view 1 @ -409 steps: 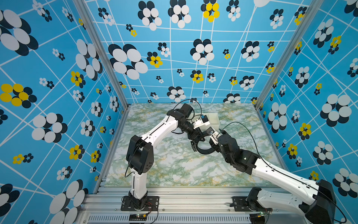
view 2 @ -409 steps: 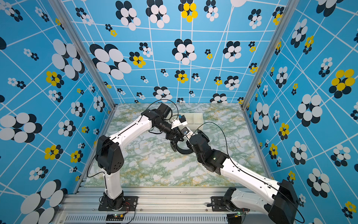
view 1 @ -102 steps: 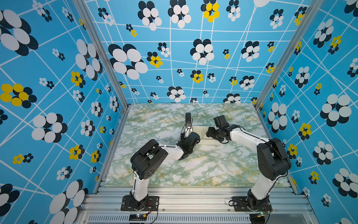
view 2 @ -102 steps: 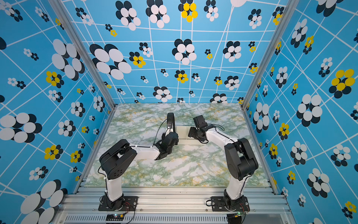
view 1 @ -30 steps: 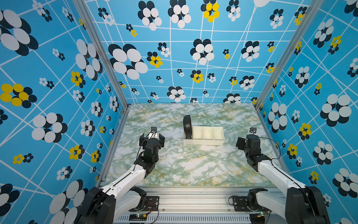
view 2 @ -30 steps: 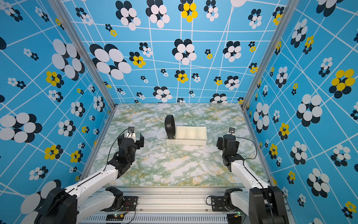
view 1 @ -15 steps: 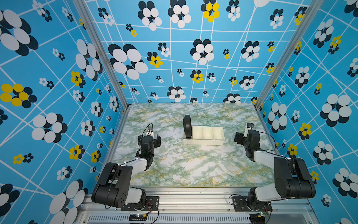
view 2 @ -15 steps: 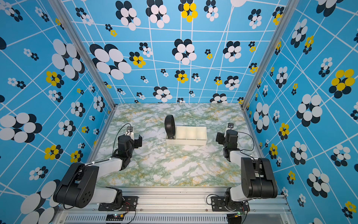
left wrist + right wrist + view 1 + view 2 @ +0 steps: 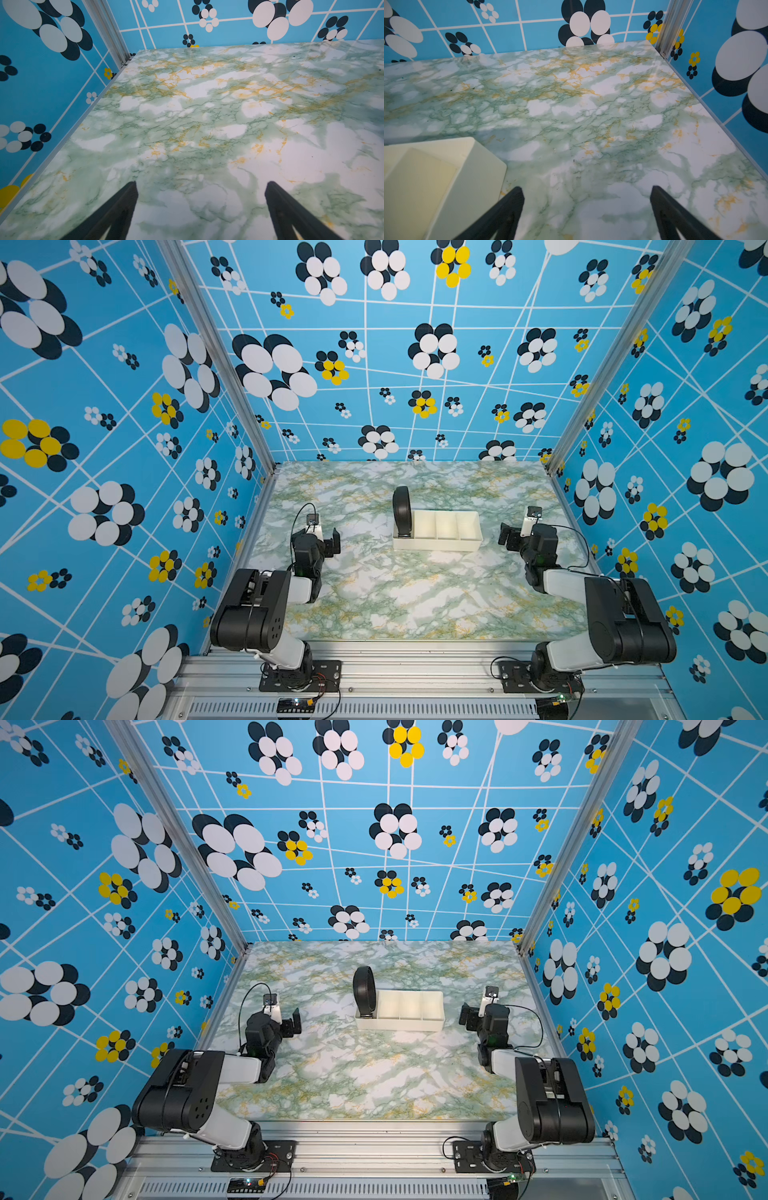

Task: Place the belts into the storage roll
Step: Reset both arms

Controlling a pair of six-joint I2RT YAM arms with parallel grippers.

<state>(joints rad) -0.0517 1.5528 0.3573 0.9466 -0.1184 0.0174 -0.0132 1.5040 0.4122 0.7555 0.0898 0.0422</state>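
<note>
The belt (image 9: 402, 510) (image 9: 364, 989) is a black strap coiled into a ring. It stands on edge in the leftmost compartment of the storage roll (image 9: 436, 544) (image 9: 401, 1025), a white divided tray at mid-table in both top views. My left gripper (image 9: 326, 541) (image 9: 291, 1025) (image 9: 201, 182) hangs open and empty over bare marble, well left of the tray. Off the tray's right end my right gripper (image 9: 508, 537) (image 9: 467, 1017) (image 9: 586, 188) is open and empty too. The right wrist view catches the tray's end wall (image 9: 483, 166).
The other three tray compartments hold nothing. Blue flowered walls enclose the marble table (image 9: 415, 597) on three sides, with metal posts at the back corners. Both arms are folded back close to their bases by the front rail (image 9: 415, 664).
Both arms have drawn back and folded up near their bases. The right gripper has opened wider. The coiled belt has gone into the tray.
</note>
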